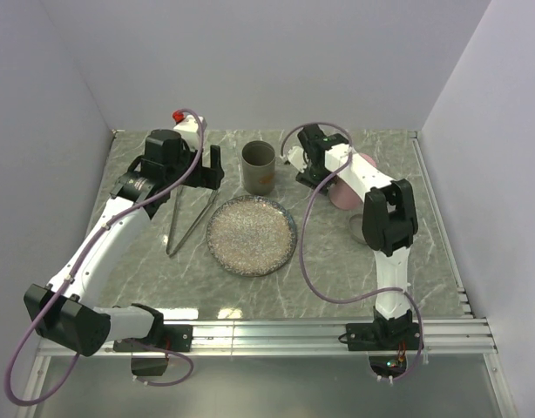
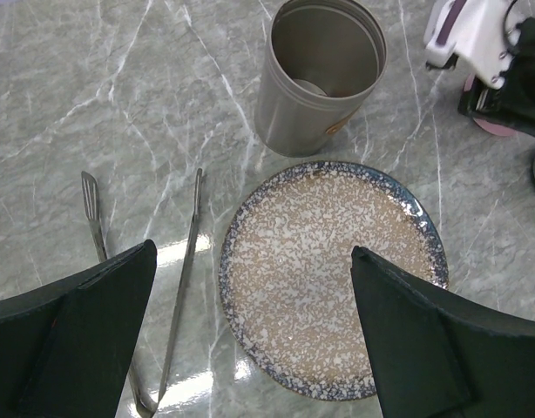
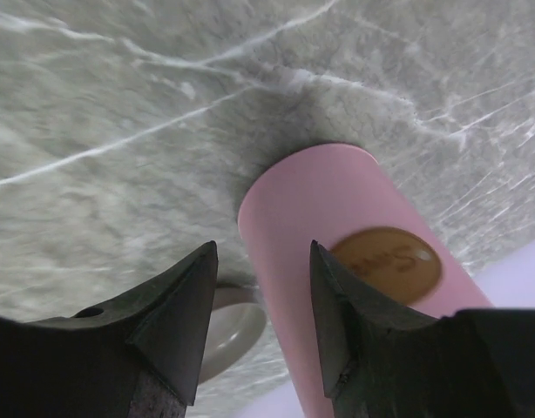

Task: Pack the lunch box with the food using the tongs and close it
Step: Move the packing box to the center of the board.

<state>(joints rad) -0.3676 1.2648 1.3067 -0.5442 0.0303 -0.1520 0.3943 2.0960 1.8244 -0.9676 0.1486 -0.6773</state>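
Note:
The tongs [image 1: 171, 247] [image 2: 182, 287] lie on the marble table left of the speckled plate [image 1: 252, 235] [image 2: 276, 261], which is bare. My left gripper [image 1: 196, 178] [image 2: 253, 252] hangs wide open above them, holding nothing. The grey metal lunch box [image 1: 258, 167] [image 2: 315, 78] stands upright and open behind the plate. My right gripper [image 1: 304, 161] [image 3: 260, 252] is open, close over a pink cylinder [image 1: 341, 193] [image 3: 337, 209] with a brown oval badge; the cylinder's left edge shows between the fingertips. No food is in view.
A pale round lid-like piece [image 3: 237, 326] lies beside the pink cylinder, under my right gripper. White walls close in the table on three sides. The aluminium rail [image 1: 294, 331] with both arm bases runs along the near edge.

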